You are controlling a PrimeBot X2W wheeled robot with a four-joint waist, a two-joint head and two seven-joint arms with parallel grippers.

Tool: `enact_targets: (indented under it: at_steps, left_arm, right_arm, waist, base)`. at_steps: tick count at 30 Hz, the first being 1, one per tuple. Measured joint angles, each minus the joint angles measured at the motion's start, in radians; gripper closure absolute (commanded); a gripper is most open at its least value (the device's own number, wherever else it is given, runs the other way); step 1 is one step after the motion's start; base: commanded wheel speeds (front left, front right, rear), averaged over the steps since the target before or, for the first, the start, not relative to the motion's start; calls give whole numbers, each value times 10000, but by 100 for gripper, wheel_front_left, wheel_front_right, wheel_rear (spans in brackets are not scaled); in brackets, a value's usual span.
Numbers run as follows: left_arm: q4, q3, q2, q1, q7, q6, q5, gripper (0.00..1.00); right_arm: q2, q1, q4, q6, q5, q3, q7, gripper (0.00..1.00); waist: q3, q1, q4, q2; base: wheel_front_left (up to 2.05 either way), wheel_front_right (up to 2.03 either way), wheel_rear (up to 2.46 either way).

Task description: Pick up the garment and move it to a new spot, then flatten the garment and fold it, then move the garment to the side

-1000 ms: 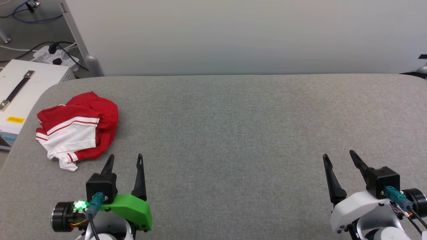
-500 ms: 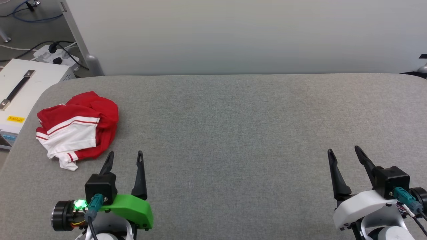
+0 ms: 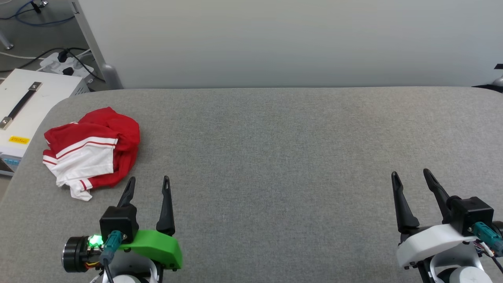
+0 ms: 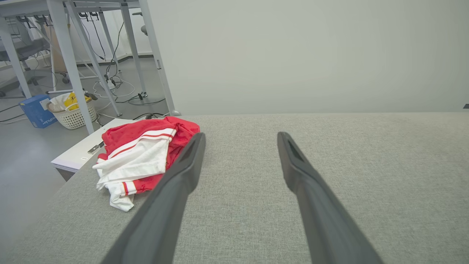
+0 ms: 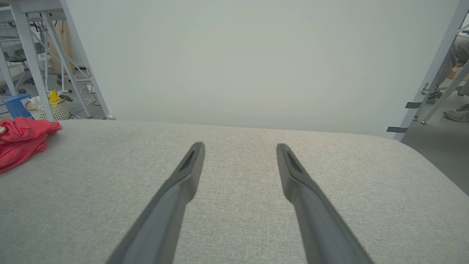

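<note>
The garment (image 3: 91, 151) lies crumpled in a heap at the left end of the grey table, red with white panels and red-white striped trim. In the left wrist view the garment (image 4: 141, 154) sits just left of my left finger. My left gripper (image 3: 148, 181) hovers a little nearer than the heap and to its right, open and empty. At the table's front right, far from the heap, my right gripper (image 3: 410, 174) is open with nothing between its fingers. The right wrist view catches the garment (image 5: 22, 141) at its left edge.
The grey fabric-covered table (image 3: 275, 149) spreads wide between the arms. A pale partition wall (image 3: 275, 39) stands behind it. A white box with a handle (image 3: 23, 106) and a power strip (image 3: 65, 65) sit off the left end. A person's shoes (image 5: 456, 112) show at the far right.
My right gripper has shifted to the right and slightly farther up the table. The left gripper has barely moved. The garment lies as before.
</note>
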Motion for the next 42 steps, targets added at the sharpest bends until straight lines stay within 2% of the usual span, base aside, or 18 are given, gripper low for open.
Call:
enact_targets:
  at_steps: [42]
  left_arm:
    - [12, -382, 0, 20, -907, 176, -288, 0]
  right_arm:
    - [0, 407, -178, 0, 520, -171, -874, 0]
  waist:
    - [-13, 0, 64, 0]
  base:
    - [0, 0, 0]
